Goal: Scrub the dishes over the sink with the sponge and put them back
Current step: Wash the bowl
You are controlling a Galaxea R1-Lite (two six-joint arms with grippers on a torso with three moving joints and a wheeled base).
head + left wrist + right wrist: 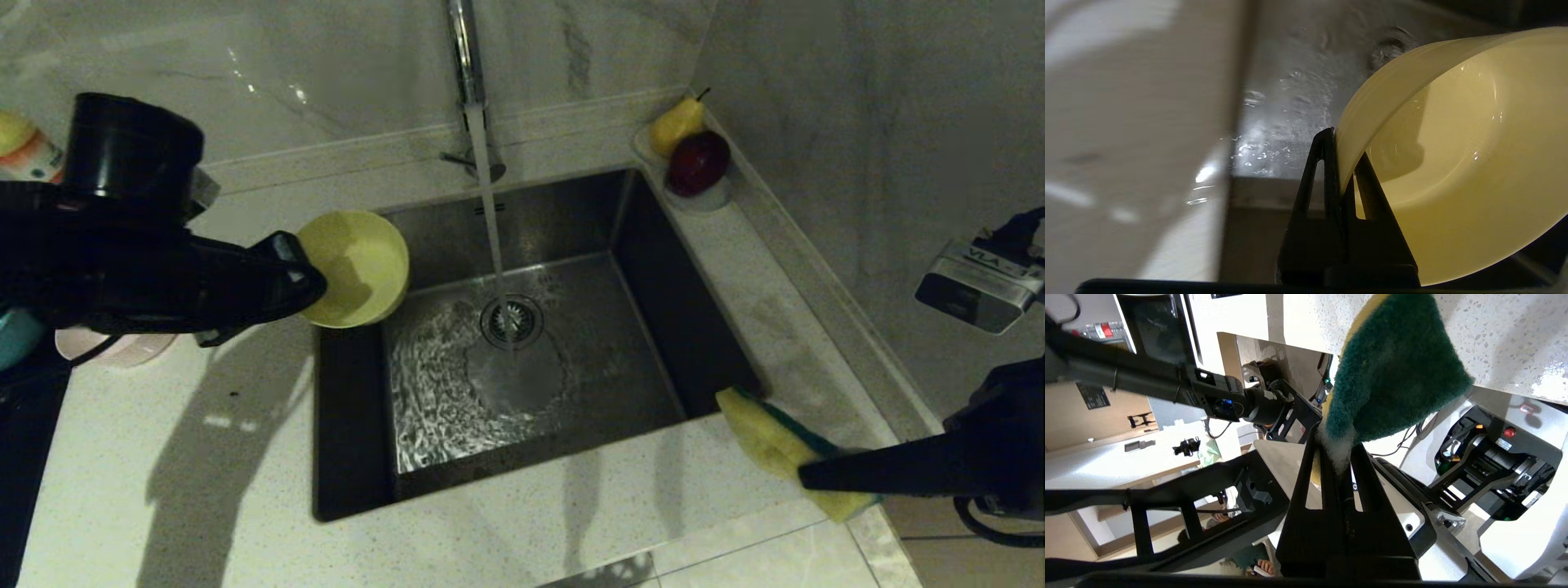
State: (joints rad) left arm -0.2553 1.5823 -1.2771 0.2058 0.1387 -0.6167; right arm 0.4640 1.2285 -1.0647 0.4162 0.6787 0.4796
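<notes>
A yellow bowl [359,265] hangs tilted over the left rim of the steel sink [694,327]. My left gripper [314,282] is shut on its rim. In the left wrist view one finger lies inside and one outside the bowl [1453,163], with the gripper [1345,143] clamped on its wall. My right gripper [808,474] is shut on the sponge [771,441] above the counter at the sink's near right corner. The right wrist view shows the sponge's green face [1396,367] above the gripper [1337,441]. A pink bowl [122,349] and a teal bowl [15,336] sit partly hidden under my left arm.
Water runs from the faucet [465,57] onto the drain strainer [512,320]. A white dish [712,198] with a pear and a red fruit stands at the sink's far right corner. A bottle [24,151] stands far left. The marble wall rises behind and to the right.
</notes>
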